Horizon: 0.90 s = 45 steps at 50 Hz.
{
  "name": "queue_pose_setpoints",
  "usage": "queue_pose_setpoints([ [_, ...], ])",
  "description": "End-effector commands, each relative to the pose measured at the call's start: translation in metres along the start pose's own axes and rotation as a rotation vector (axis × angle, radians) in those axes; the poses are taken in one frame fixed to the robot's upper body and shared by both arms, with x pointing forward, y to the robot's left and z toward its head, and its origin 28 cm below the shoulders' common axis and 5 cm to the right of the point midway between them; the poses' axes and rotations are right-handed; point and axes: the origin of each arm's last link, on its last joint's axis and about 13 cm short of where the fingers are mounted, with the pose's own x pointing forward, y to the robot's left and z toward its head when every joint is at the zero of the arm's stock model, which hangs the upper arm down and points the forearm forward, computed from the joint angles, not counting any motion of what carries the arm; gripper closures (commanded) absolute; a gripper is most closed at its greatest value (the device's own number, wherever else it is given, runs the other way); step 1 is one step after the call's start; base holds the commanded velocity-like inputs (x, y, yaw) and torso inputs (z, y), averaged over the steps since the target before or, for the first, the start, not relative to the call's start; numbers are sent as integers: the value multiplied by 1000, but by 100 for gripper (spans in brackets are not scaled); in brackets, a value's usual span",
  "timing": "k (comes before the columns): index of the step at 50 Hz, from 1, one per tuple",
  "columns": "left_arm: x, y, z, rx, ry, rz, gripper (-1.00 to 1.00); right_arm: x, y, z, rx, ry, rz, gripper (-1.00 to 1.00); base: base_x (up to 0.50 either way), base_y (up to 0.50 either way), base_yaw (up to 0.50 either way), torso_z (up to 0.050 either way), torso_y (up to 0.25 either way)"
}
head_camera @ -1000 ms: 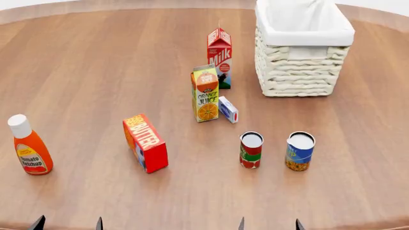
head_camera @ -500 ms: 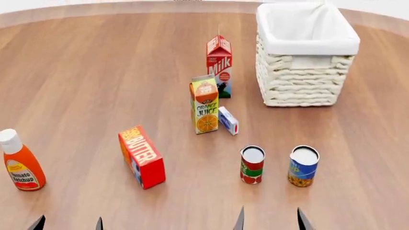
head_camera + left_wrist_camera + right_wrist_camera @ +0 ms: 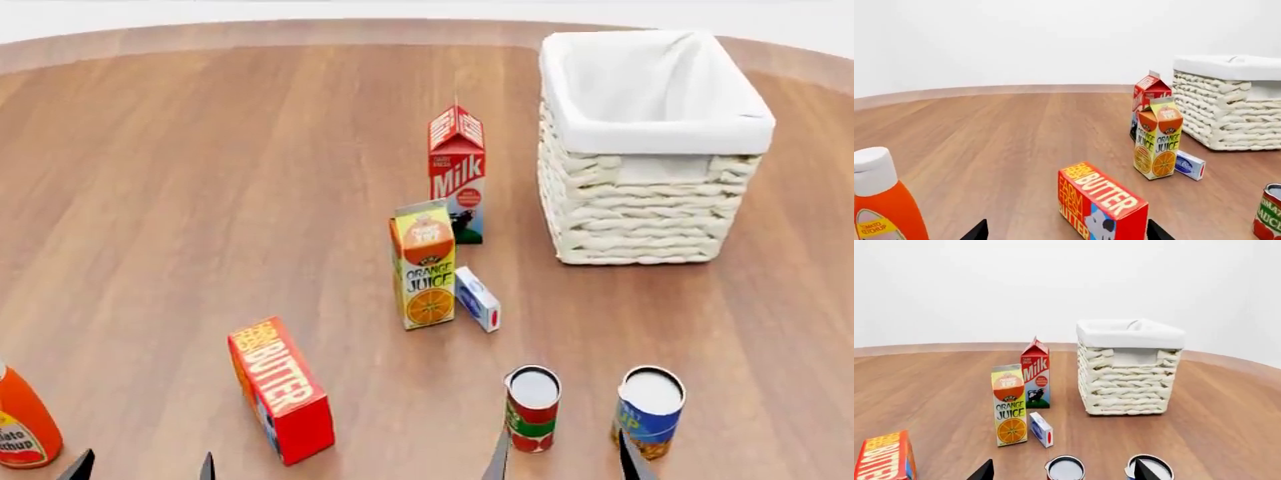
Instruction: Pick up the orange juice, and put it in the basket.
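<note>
Your left gripper (image 3: 140,466) and right gripper (image 3: 563,455) show only as dark fingertips at the near edge of the head view. Each pair stands spread apart with nothing between, so both are open and empty, touching no object that you can see.

Just ahead of your right gripper stand two cans: the red-labelled can (image 3: 533,408) and the blue-labelled can (image 3: 650,403), side by side. Ahead of your left gripper, slightly toward the middle, lies the Butter box (image 3: 282,390), and the ketchup bottle (image 3: 23,425) sits at your far left edge.

Farther out, the orange juice (image 3: 424,265) stands upright on the wooden table (image 3: 200,180), between your two grippers and well apart from both, somewhat nearer your right one. A small blue-and-white box (image 3: 477,299) lies just beside the carton on its right; whether they touch cannot be told. Behind the carton stands the Milk carton (image 3: 457,173), close but apart.

Farthest, to the right of the milk, sits the basket (image 3: 650,210), upright, its white lining folded over the rim.
</note>
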Motion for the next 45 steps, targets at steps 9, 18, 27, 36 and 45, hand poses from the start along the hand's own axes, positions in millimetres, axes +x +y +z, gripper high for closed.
queue_pose_setpoints([
  [9, 0, 0, 0, 0, 0, 0, -100, -1, 2, -3, 1, 5, 11, -100, 293, 0, 0, 0, 0],
  [18, 0, 0, 0, 0, 0, 0, -100, -1, 2, -4, -6, 5, 12, -100, 293, 0, 0, 0, 0],
  [27, 0, 0, 0, 0, 0, 0, -100, -1, 3, -5, -9, 6, 13, -100, 294, 0, 0, 0, 0],
  [36, 0, 0, 0, 0, 0, 0, -100, -1, 2, -4, -6, 5, 11, -100, 290, 0, 0, 0, 0],
  [45, 0, 0, 0, 0, 0, 0, -100, -1, 2, -5, -4, 6, 10, -100, 294, 0, 0, 0, 0],
])
